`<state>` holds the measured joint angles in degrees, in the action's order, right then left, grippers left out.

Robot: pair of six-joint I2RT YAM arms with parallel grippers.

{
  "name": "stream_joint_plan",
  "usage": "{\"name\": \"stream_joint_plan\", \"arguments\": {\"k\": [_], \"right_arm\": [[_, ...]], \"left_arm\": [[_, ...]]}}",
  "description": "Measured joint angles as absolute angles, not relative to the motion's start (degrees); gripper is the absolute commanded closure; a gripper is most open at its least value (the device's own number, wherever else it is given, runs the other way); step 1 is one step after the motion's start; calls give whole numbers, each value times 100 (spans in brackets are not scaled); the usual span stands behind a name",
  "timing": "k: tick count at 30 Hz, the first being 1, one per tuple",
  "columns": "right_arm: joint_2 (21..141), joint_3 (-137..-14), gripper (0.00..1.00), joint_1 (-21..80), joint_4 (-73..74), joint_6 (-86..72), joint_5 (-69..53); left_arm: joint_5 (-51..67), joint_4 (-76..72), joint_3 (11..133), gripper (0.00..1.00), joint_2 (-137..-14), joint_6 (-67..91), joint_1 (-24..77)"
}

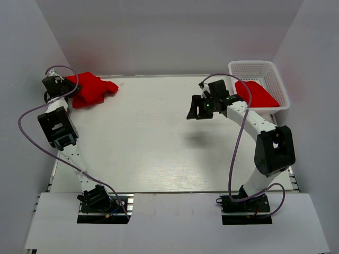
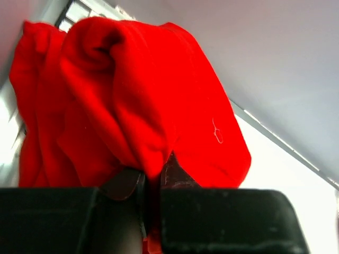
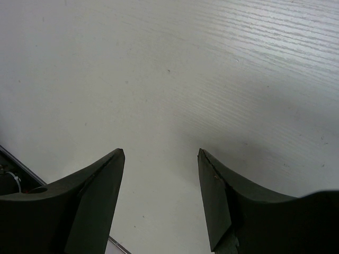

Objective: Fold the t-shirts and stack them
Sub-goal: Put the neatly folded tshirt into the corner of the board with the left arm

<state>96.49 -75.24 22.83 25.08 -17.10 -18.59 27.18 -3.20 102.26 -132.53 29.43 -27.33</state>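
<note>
A bunched red t-shirt (image 1: 91, 89) lies at the table's far left corner. My left gripper (image 1: 62, 84) is shut on its edge; in the left wrist view the cloth (image 2: 132, 100) is pinched between the fingers (image 2: 177, 174) and bulges above them. Another red t-shirt (image 1: 256, 94) lies in the white lattice basket (image 1: 259, 67) at the far right. My right gripper (image 1: 195, 108) is open and empty, held above the bare table left of the basket; its wrist view shows only tabletop between the fingertips (image 3: 209, 174).
The white table (image 1: 159, 143) runs between the arms. White walls close in the back and both sides. The basket stands against the right wall.
</note>
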Motion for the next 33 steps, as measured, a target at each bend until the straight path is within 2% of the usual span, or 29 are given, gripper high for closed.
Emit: {"name": "stream_joint_plan", "arguments": {"k": [1,3,4,5,8,16,23,28,33], "right_arm": [[9649,-7524,36,2283,2523,-1710,-1863],[9651,-7526,35,2283,2543,-1710,-1885],[9651,-7535,31,2283,2554,-1710,-1896],[9655,-7550,24,2283,2565,-1712,-1909],[9712,-7710,20,2283,2582,-1686,-1911],[9725,-7961,18,2283,2510,-1629,-1988],[9730,-7961,14,2283,2456,-1601,-2156],[9723,-7961,10,2283,2274,-1590,-2209],[9723,-8114,10,2270,2187,-1584,-2121]], "left_arm": [[2790,-314,10304,68,-13314,2902,-2762],[2908,-318,10412,53,-13421,2794,-2790],[2954,-320,10414,38,-13432,2742,-2799],[2989,-318,10414,32,-13439,2696,-2805],[3131,-316,10372,13,-13428,2558,-2812],[3249,-574,8899,7,-12610,2368,-2827],[2709,-886,7177,3,-10951,2364,-2773],[2257,-491,6993,3,-9607,2204,-2746],[2495,126,6967,2,-8473,1826,-2685]]}}
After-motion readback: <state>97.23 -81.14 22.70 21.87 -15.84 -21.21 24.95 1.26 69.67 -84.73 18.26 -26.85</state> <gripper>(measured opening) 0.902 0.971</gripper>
